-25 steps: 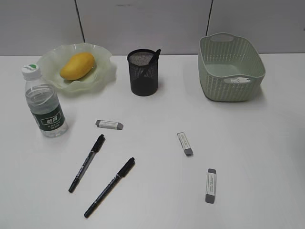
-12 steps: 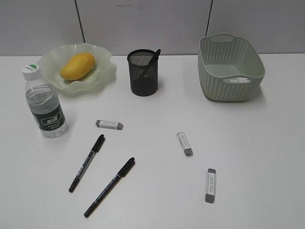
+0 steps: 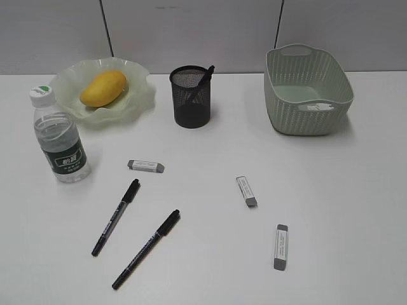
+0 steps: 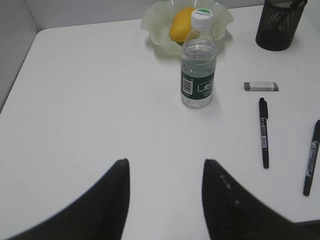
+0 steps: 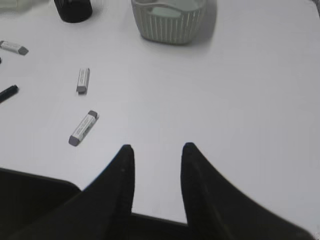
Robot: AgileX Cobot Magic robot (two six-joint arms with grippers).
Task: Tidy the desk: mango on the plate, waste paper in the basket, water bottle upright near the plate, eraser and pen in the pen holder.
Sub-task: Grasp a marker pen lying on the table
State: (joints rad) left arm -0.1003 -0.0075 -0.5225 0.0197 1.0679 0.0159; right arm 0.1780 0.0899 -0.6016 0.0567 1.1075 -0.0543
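Mango [image 3: 103, 88] on plate [image 3: 137, 101]; pen [image 3: 202, 81] in holder [image 3: 191, 105]; basket [image 3: 331, 117] contents unclear.

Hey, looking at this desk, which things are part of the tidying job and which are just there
Part of the job:
mango on the plate
water bottle, upright
pen holder, one pen inside
two loose pens
three erasers
basket

Just there:
nothing else on the desk; only the grey wall behind
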